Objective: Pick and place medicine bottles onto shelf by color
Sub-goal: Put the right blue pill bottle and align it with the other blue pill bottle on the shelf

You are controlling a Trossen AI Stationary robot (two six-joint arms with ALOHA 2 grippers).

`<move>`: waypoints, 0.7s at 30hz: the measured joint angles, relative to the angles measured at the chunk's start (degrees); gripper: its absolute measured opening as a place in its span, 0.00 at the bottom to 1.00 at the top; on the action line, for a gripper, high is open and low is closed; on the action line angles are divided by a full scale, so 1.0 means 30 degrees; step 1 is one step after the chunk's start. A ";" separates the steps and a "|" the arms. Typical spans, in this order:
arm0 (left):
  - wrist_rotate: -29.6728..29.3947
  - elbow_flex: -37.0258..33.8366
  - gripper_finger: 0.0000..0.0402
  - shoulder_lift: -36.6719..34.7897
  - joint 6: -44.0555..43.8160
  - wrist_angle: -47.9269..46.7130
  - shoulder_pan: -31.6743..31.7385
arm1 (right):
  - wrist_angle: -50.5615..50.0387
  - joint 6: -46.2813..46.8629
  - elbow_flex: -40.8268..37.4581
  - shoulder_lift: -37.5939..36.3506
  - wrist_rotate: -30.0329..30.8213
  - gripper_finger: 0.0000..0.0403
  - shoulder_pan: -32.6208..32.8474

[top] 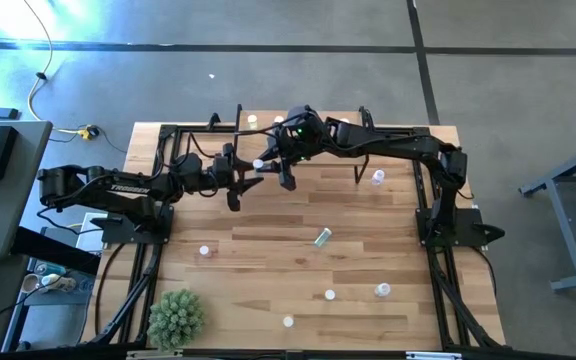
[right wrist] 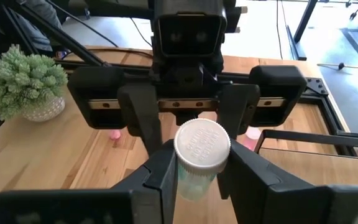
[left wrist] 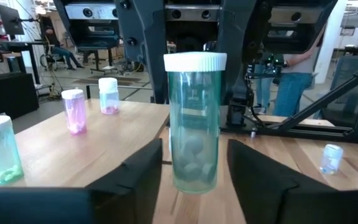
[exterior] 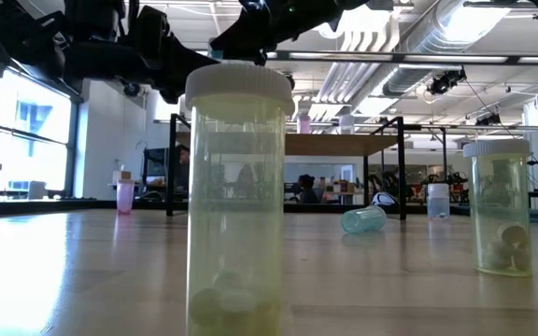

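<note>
Green-tinted clear plastic medicine bottle with white cap (top: 260,164) hangs between both arms above the bench's (top: 268,255) far middle. Left gripper (left wrist: 194,177) stands parted around it; right gripper (right wrist: 194,171) clamps it. A handover: left must withdraw, right carries to the shelf.

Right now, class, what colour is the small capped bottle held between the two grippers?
The small bottle is translucent green with a white cap, clearest in the left wrist view.

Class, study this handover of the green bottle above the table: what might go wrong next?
The green bottle is held by the right pincer alone, gripped just under its cap, so it may slip or swing. The left pincer sits open, close around the bottle, so pulling away crooked may knock it loose.
</note>
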 joint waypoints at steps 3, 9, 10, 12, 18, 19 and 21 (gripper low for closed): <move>-0.0026 0.0000 0.53 0.0000 -0.0155 -0.0012 0.0000 | 0.0007 0.0306 0.0000 0.0000 -0.0003 0.25 0.0000; -0.0034 0.0000 0.60 0.0000 -0.0148 0.0026 0.0000 | -0.0463 0.0442 -0.0007 -0.0349 -0.0006 0.25 -0.0273; -0.0034 0.0000 0.60 0.0000 -0.0154 0.0082 0.0000 | -0.0368 0.0437 -0.0007 -0.0456 -0.0006 0.25 -0.0374; -0.0034 0.0000 0.60 -0.0008 -0.0148 0.0126 0.0015 | -0.0555 0.0418 -0.0007 -0.0785 0.0015 0.25 -0.0631; -0.0114 0.0000 0.60 -0.0498 -0.0148 0.0049 0.0169 | -0.0619 0.0261 -0.0007 -0.1872 0.0118 0.25 -0.1462; -0.0114 0.0000 0.60 -0.0651 -0.0141 0.0047 0.0234 | -0.0707 0.0240 -0.0007 -0.2131 0.0132 0.25 -0.1649; -0.0114 0.0000 0.60 -0.0932 -0.0141 0.0118 0.0400 | -0.0777 0.0197 -0.0007 -0.2590 0.0145 0.25 -0.2015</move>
